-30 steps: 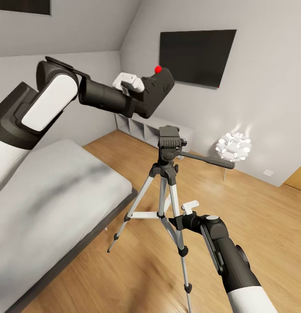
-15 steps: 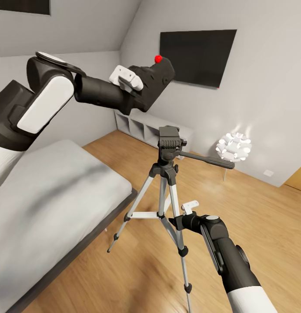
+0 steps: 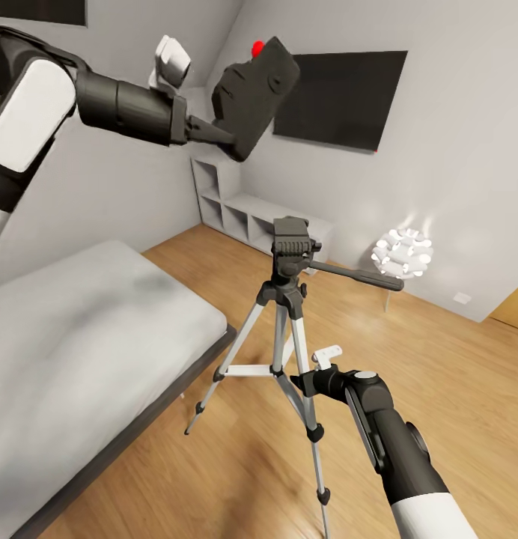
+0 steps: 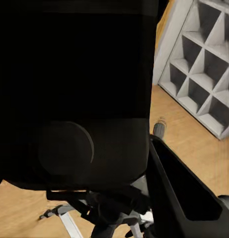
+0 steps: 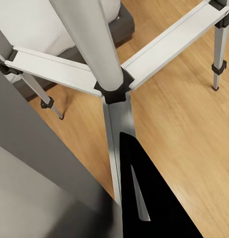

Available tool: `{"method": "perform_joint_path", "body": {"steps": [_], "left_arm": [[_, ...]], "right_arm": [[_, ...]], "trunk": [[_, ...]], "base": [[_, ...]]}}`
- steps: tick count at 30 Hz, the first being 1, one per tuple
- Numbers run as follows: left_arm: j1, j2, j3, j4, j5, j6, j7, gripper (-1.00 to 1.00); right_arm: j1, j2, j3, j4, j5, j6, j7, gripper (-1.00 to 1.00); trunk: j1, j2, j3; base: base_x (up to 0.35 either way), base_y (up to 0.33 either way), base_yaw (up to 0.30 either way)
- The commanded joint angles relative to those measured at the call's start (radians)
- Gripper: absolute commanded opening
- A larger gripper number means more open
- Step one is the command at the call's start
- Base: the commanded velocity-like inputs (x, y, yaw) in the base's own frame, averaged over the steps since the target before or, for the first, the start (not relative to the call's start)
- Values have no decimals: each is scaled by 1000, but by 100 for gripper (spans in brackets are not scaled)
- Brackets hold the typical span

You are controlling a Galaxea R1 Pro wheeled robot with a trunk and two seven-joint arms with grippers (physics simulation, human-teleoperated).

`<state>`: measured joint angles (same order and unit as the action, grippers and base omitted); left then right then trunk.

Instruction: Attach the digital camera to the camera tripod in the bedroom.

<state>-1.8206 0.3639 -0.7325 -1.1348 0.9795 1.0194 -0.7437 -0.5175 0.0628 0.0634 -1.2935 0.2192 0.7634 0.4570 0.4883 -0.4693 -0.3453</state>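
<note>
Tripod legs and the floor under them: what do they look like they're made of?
The tall silver-legged camera tripod: legs look like brushed metal, pale with a soft sheen, probably aluminium; joints and feet matte black, likely plastic. The light wood plank floor: visible plank seams and grain, slightly glossy, wood or laminate.

head view looks down over the camera tripod (image 3: 292, 299); only the right wrist view sits close among its legs.

Pale grey walls (image 3: 453, 135), light plank floor (image 3: 439, 359). Black TV (image 3: 337, 93) wall-mounted; white cube shelf (image 3: 244, 213) below; grey bed (image 3: 87, 352); glowing lamp (image 3: 401, 254).
</note>
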Motion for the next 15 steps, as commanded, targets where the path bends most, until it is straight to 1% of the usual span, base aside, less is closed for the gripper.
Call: {"method": "perform_joint_path", "body": {"steps": [1,2,3,4,5,6,8,9,11,12,13,14,15], "left_arm": [[-21,1,-1,14,2,4,-21,-100],[-54,2,0,40,2,5,-54,-100],[-70,2,0,54,3,5,-72,-100],[-99,2,-1,83,3,5,-112,-100],[-124,1,-6,112,3,5,-153,-100],[-143,-1,-18,138,3,4,-188,-100],[-158,-4,-39,158,3,4,-214,-100],[-167,-12,-72,173,3,4,-231,-100],[-173,-21,-104,183,2,4,-243,-100],[-177,-30,-136,190,2,4,-250,-100],[-179,-35,-151,192,2,4,-252,-100],[-181,-42,-179,194,1,4,-256,-100],[-181,-45,-191,195,1,4,-257,-100]], "right_arm": [[-1,0,0,-1,11,3,8,-100],[-1,0,0,-1,11,3,9,-100],[-1,0,0,-1,11,3,9,-100],[-1,0,0,-1,10,3,9,-100],[-1,0,0,-1,10,3,9,-100],[-1,0,0,-1,10,3,9,-100],[-1,0,0,-1,10,3,9,-100],[-1,0,0,-1,10,3,9,-100],[-1,0,0,-1,10,3,9,-100],[-1,0,0,-1,9,4,9,-100],[-1,0,0,-1,9,4,9,-100],[-1,0,0,-1,9,4,9,-100],[-1,1,0,-1,9,4,9,-100]], "trunk": [[1,-2,-2],[1,-2,-2],[1,-2,-2],[1,-2,-2],[1,-2,-2],[1,-2,-2],[1,-2,-2],[1,-2,-2],[1,-2,-2],[1,-2,-2],[1,-2,-2],[1,-2,-2],[1,-2,-2]], "base": [[0,0,0],[0,0,0],[0,0,0],[0,0,0],[0,0,0],[0,0,0],[0,0,0],[0,0,0],[0,0,0],[0,0,0],[0,0,0],[0,0,0],[0,0,0]]}}
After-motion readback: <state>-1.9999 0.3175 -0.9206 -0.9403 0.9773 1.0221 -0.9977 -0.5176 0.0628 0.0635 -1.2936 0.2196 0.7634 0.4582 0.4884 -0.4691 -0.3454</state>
